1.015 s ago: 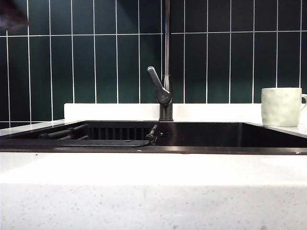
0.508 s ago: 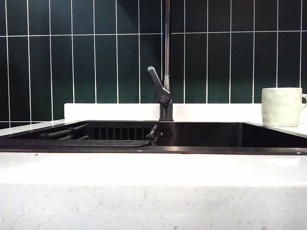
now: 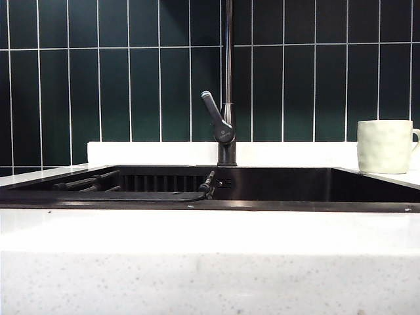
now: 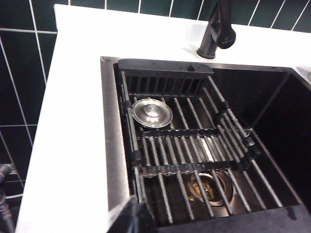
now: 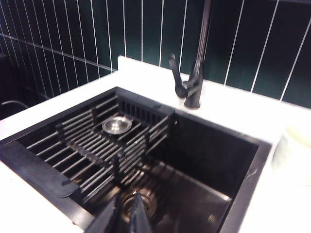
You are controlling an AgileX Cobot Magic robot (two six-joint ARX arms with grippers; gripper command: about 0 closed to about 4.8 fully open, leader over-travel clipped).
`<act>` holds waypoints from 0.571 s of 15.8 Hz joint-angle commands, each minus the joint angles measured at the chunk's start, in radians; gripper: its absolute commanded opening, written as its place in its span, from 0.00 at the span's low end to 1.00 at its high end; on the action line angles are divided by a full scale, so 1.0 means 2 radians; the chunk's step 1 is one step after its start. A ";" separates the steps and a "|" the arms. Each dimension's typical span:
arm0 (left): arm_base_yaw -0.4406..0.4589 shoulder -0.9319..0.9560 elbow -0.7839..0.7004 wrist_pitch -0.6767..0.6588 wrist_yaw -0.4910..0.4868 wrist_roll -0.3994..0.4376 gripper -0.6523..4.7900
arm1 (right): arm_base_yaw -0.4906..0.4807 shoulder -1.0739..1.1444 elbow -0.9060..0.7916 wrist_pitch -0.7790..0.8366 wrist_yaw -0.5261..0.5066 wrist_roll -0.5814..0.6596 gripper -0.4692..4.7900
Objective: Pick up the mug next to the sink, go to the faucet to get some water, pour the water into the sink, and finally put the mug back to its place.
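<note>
The pale dimpled mug (image 3: 385,146) stands upright on the white countertop just right of the sink (image 3: 262,205), its small handle turned away from the basin. The dark faucet (image 3: 226,125) rises behind the middle of the basin with its lever angled up to the left. Neither gripper shows in the exterior view. My left gripper (image 4: 134,203) hangs shut and empty over the sink's (image 4: 109,121) left front corner, far from the faucet (image 4: 214,39). My right gripper (image 5: 127,198) is shut and empty above the drain, with the mug (image 5: 294,155) blurred beyond the sink's (image 5: 252,170) rim and the faucet (image 5: 194,82) behind.
A black slatted rack (image 4: 194,141) spans the left half of the basin and carries a round metal stopper (image 4: 151,112). The drain (image 4: 210,187) lies under the rack's front bars. Dark green tiles (image 3: 131,72) form the back wall. A wide white speckled counter (image 3: 210,262) runs along the front.
A dark blurred shape at the exterior view's top left corner has left the picture. Mug, faucet and rack have not moved.
</note>
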State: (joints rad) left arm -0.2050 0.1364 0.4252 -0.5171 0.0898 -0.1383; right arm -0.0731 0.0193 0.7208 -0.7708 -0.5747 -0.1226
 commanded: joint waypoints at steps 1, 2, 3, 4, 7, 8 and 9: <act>0.000 0.000 -0.007 0.011 0.000 -0.006 0.11 | -0.001 -0.005 -0.021 0.039 0.101 -0.004 0.09; 0.001 0.000 -0.017 0.027 0.000 -0.006 0.11 | -0.001 -0.005 -0.049 0.092 0.151 -0.001 0.09; 0.001 0.000 -0.025 0.035 0.000 -0.006 0.11 | -0.001 -0.005 -0.073 0.139 0.171 0.009 0.09; 0.002 0.000 -0.031 0.037 0.000 -0.006 0.11 | -0.001 -0.005 -0.094 0.174 0.175 0.020 0.09; 0.002 0.000 -0.045 0.050 -0.020 -0.006 0.11 | -0.001 -0.005 -0.173 0.245 0.176 0.062 0.15; 0.002 0.000 -0.045 0.050 -0.022 -0.006 0.11 | -0.001 -0.005 -0.188 0.242 0.176 0.063 0.29; 0.001 0.000 -0.045 0.049 -0.022 -0.006 0.11 | -0.001 -0.005 -0.198 0.241 0.176 0.064 0.42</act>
State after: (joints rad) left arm -0.2043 0.1364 0.3325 -0.4351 0.0505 -0.1505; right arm -0.0750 0.0116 0.3290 -0.3134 -0.2268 -0.0036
